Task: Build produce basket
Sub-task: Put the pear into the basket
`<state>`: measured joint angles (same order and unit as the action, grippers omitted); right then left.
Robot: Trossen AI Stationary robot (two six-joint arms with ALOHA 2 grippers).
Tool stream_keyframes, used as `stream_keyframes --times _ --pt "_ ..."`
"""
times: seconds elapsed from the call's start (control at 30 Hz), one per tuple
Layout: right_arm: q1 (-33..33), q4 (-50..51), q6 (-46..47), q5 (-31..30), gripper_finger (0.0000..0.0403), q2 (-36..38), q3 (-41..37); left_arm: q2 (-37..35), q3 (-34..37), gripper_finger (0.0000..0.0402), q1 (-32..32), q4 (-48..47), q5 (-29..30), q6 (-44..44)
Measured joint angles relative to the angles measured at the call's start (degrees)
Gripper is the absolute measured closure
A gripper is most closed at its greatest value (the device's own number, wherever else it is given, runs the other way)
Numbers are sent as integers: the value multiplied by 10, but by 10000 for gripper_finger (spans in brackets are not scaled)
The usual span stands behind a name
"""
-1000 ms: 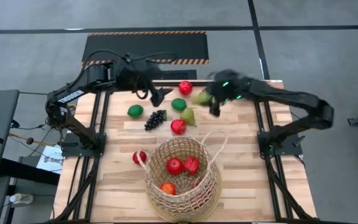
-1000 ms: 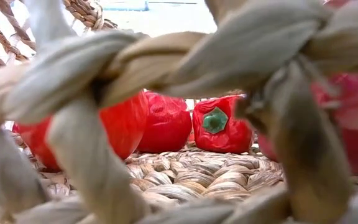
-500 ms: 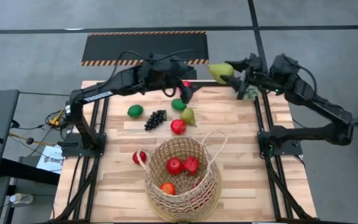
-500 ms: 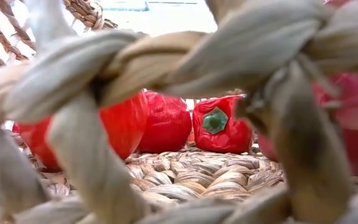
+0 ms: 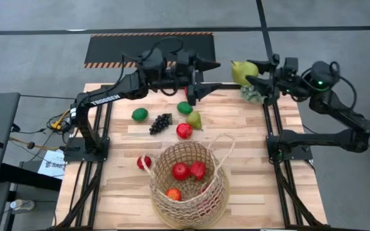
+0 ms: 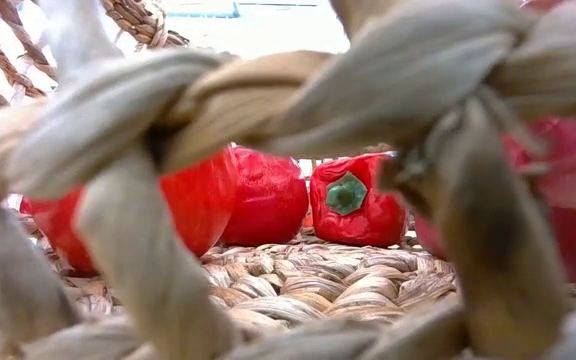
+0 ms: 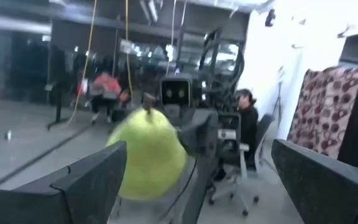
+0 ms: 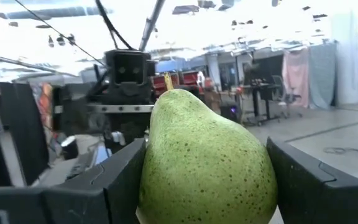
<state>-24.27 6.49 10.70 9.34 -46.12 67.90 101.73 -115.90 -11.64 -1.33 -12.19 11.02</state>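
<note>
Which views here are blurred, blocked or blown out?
Low view: basket weave fills the lens, out of focus. Left wrist view: pear and room motion-blurred. Right wrist view: pear sharp, ceiling blown out. High view: clear and evenly lit.

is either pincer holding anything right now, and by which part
The right pincer holds a speckled green toy pear by its broad lower body, stem up. The left pincer stands open, holding nothing.
</note>
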Motion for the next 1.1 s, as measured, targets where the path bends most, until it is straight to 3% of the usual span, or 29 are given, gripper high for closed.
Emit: stream_keyframes --times 0.33,0.5,0.83,0.93,1.1 --pt "34 -1 0 -2 111 12 0 1 0 14 0 18 17 7" --pt "37 -1 0 -2 111 12 0 4 0 14 1 2 98 7" --pt "37 -7 0 -2 111 6 0 7 1 14 0 -28 126 3" --pt "37 -23 2 0 111 -6 0 7 1 14 0 -28 104 -12" --pt "37 -58 3 13 111 -26 0 7 1 14 0 -4 -8 -33"
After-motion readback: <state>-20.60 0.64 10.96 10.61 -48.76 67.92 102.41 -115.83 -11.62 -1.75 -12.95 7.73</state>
